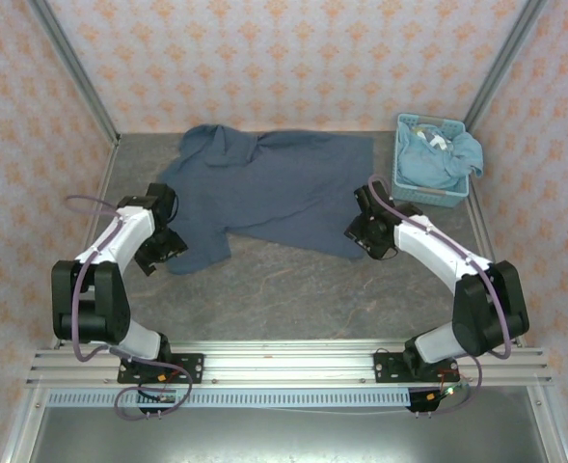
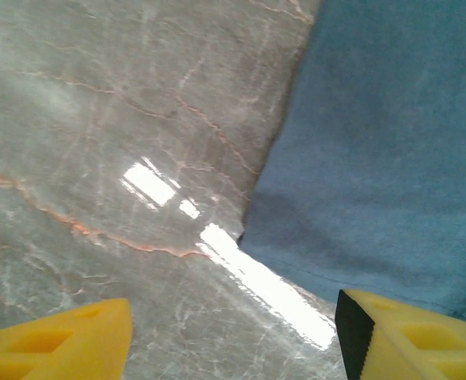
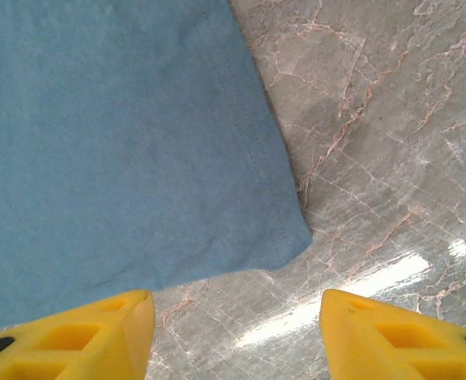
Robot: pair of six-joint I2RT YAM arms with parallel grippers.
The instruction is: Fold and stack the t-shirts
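Observation:
A dark slate-blue t-shirt (image 1: 264,188) lies spread on the marble table, its far left part bunched up. My left gripper (image 1: 161,243) hovers at the shirt's near left corner (image 2: 375,158), open, with bare table between its yellow fingers (image 2: 66,340). At the shirt's near right corner (image 3: 138,158) my right gripper (image 1: 368,234) is open too, nothing held, the hem corner just beyond its fingertips (image 3: 90,336). Lighter blue-teal t-shirts (image 1: 438,159) are piled in the basket at the back right.
The light blue plastic basket (image 1: 428,196) stands at the far right by the metal frame post. Patterned walls close in the table on three sides. Bare marble (image 1: 284,289) lies between the shirt and the arm bases.

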